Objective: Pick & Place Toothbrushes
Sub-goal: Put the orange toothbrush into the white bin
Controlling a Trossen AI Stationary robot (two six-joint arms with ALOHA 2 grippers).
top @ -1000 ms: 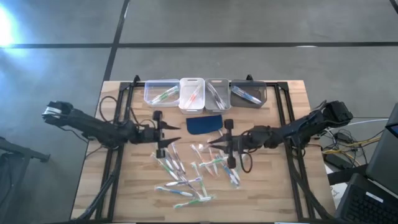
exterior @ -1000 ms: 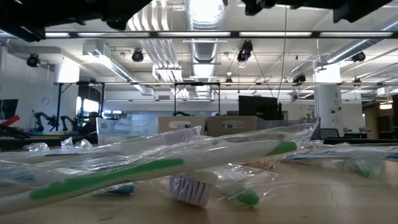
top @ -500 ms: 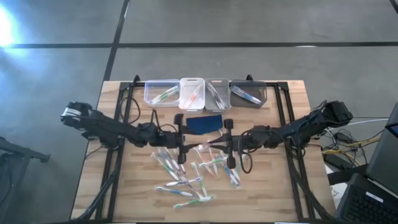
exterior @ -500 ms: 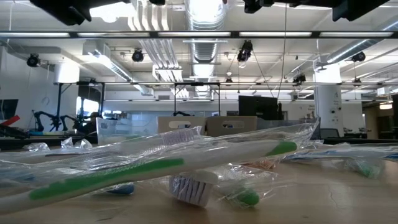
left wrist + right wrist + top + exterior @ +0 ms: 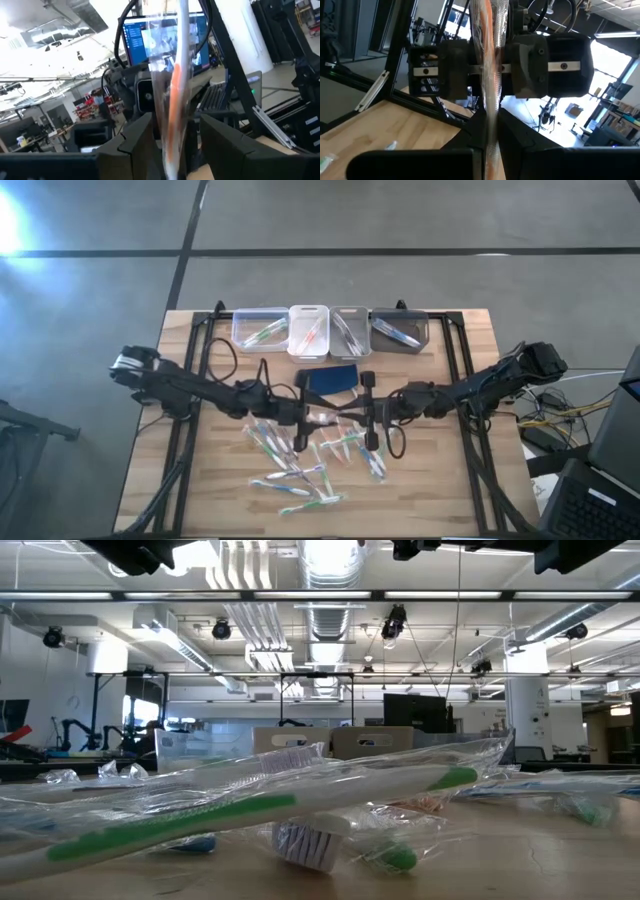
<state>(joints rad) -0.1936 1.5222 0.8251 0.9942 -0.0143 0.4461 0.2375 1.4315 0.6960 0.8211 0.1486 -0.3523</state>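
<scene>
Where both grippers meet: wrapped toothbrush point(image 5: 490, 75).

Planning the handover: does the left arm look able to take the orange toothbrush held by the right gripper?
Probably yes: the orange toothbrush already stands between the left gripper's open fingers, while the right gripper pinches it.

Floor point(image 5: 400, 215): grey concrete, crossed by dark seam lines, with a bright glare patch at one edge.
Table point(image 5: 470, 490): light wooden planks, with a black metal frame point(image 5: 452, 350) standing on it.
Ceiling point(image 5: 330, 630): open, with pale ducts, pipes and long strip lights.
Far room: desks, dark monitors point(image 5: 415, 710), a white pillar point(image 5: 522, 715).
Beside table: laptop point(image 5: 585, 495) and cables.
</scene>
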